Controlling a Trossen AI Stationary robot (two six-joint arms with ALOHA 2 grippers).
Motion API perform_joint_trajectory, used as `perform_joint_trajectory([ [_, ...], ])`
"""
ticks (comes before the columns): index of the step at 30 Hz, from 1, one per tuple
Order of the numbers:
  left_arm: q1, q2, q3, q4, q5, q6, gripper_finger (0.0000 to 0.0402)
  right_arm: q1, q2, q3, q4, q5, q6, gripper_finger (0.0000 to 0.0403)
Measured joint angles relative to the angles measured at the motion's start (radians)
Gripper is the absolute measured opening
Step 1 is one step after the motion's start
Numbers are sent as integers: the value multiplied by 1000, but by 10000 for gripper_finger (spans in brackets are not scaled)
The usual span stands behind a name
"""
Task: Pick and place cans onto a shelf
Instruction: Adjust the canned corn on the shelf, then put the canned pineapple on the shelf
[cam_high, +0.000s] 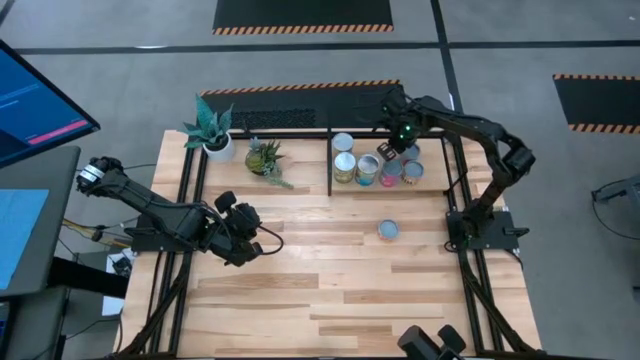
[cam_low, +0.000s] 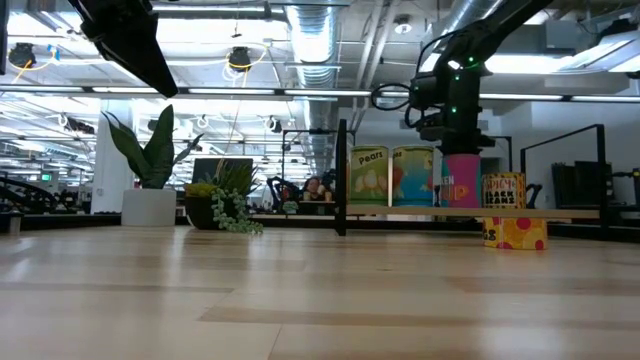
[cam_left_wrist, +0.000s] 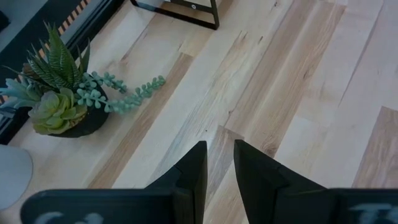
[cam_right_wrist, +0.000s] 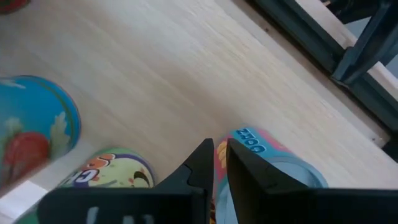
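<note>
Right gripper (cam_high: 391, 152), fingers nearly closed with a pink can (cam_right_wrist: 273, 163) beside them, grip uncertain, works over the shelf (cam_high: 331, 170) among crowded cans; withdrawal may topple neighbours, while one can (cam_high: 388, 230) waits on the worktop (cam_high: 330, 290); left gripper (cam_high: 243, 222) idles, fingers almost shut.

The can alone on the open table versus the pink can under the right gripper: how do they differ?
The lone can stands on the bare table in front of the shelf, apart from everything; the pink can stands in the shelf among other cans. The lone can has a yellow, red-dotted label in the low view; the other's is pink. No gripper is near the lone can, while the right gripper is at the pink can. Both stand upright.
</note>
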Motion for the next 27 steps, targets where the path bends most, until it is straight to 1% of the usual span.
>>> perform_joint_trajectory([
  [8, 0, 0, 0, 0, -1, 0, 70, 16, -31, 19, 41, 11, -12, 67],
  [12, 0, 0, 0, 0, -2, 0, 70, 51, -85, 46, 34, 8, -76, 67],
  [16, 0, 0, 0, 0, -2, -13, 70, 109, -201, 60, -5, -78, -133, 67],
  [18, 0, 0, 0, 0, -2, -22, 70, 159, -269, 60, -54, -141, -123, 67],
  [21, 0, 0, 0, 0, -2, -35, 70, 266, -370, 60, -138, -206, -51, 67],
  [24, 0, 0, 0, 0, -2, -35, 70, 402, -449, 60, -177, -209, 24, 67],
  [27, 0, 0, 0, 0, -2, -35, 70, 559, -505, 60, -180, -195, 121, 67],
])
